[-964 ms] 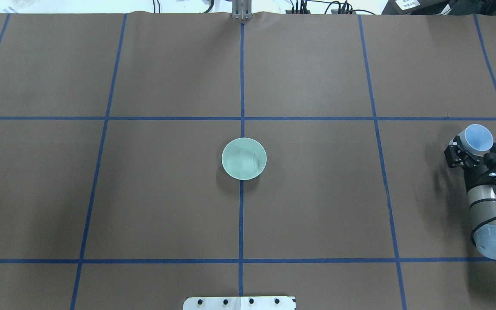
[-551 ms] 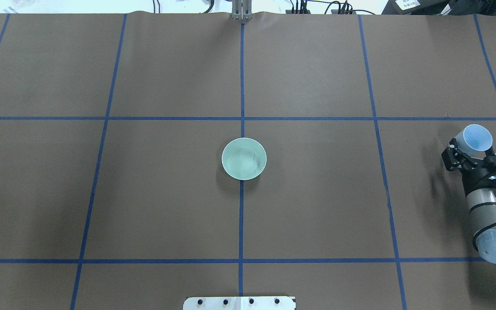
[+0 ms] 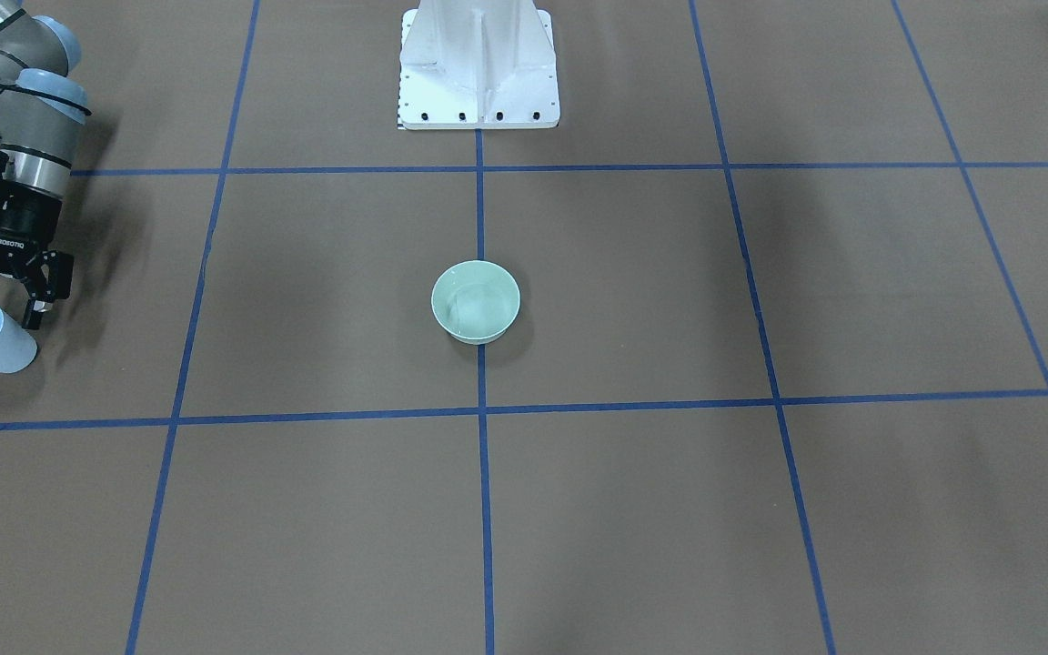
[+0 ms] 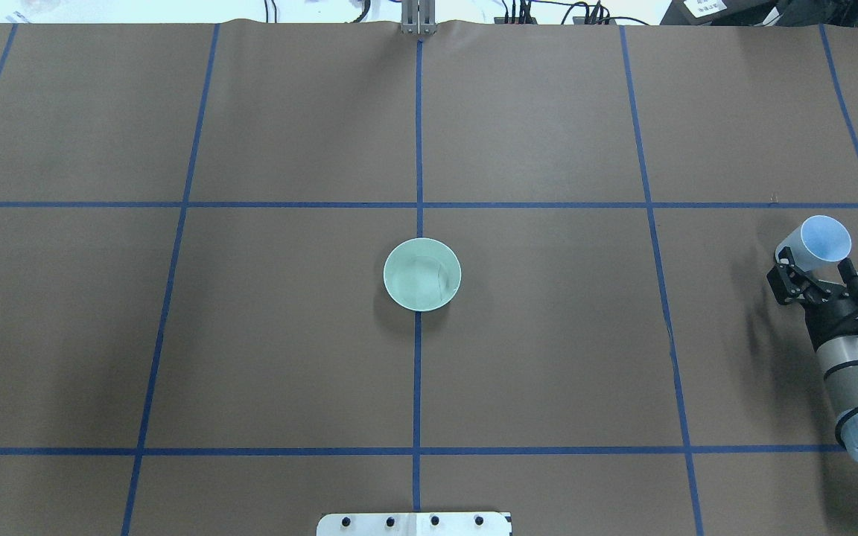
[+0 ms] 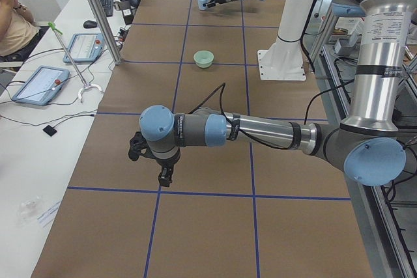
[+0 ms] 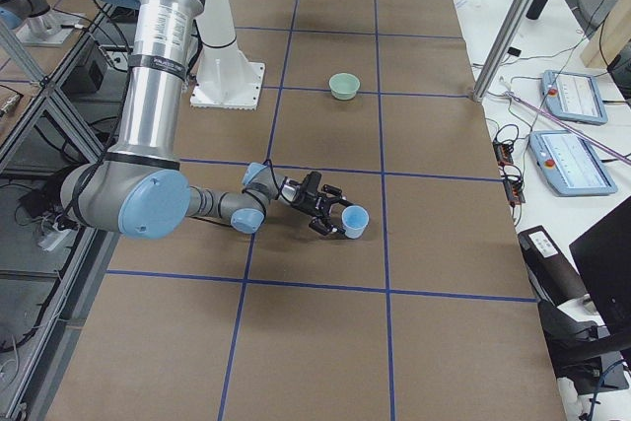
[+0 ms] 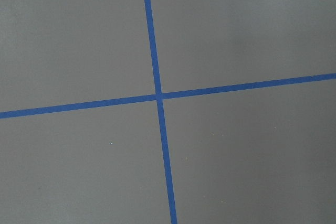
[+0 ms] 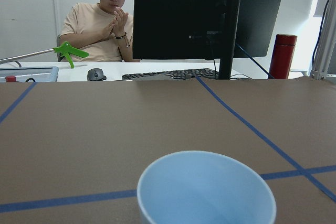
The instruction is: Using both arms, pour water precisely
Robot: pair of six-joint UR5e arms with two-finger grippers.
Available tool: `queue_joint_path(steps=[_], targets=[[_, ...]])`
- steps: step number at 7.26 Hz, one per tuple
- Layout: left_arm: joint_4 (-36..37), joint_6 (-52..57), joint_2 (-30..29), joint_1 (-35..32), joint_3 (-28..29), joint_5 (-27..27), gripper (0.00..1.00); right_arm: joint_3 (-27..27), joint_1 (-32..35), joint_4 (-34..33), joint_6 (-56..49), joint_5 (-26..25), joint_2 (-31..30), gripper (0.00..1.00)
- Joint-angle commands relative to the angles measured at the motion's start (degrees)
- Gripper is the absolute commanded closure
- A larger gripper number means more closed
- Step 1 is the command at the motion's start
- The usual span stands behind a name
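The right gripper (image 4: 816,268) has drawn back from the pale-blue, tapered, plastic-looking cup (image 4: 825,238), its fingers spread and empty just beside it. The left gripper (image 5: 164,179) is spread. Water (image 4: 421,279) glints in the round mint-green bowl (image 4: 386,272) at centre. A careless swing could clip and topple the cup.

Two cameras are looking down on the table (image 4: 287,126) from opposite long edges, two along it from its ends, all sharing the middle bowl (image 4: 422,274). The wrist cameras are sitting close, facing tape lines (image 7: 157,96) and a cup (image 8: 206,192).

Brown table (image 4: 287,335) with blue tape grid (image 4: 418,149), green bowl (image 4: 421,253), pale-blue cup (image 4: 816,242)
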Motion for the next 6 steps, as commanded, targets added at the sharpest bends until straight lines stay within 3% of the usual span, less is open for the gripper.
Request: queue_joint_path(steps=[1, 3, 6], targets=[[0.02, -0.01, -0.01, -0.04, 0.04, 0.0, 0.0, -0.05, -1.03, 5.7, -0.47, 1.14, -2.7, 0.0], [-0.07, 0.08, -0.01, -0.04, 0.04, 0.0, 0.0, -0.05, -1.03, 12.54, -5.45, 3.33, -3.41, 0.0], [-0.07, 0.08, 0.08, -0.04, 0.13, 0.0, 0.0, 1.7, -0.77, 17.74, -11.96, 5.61, -5.87, 0.0]])
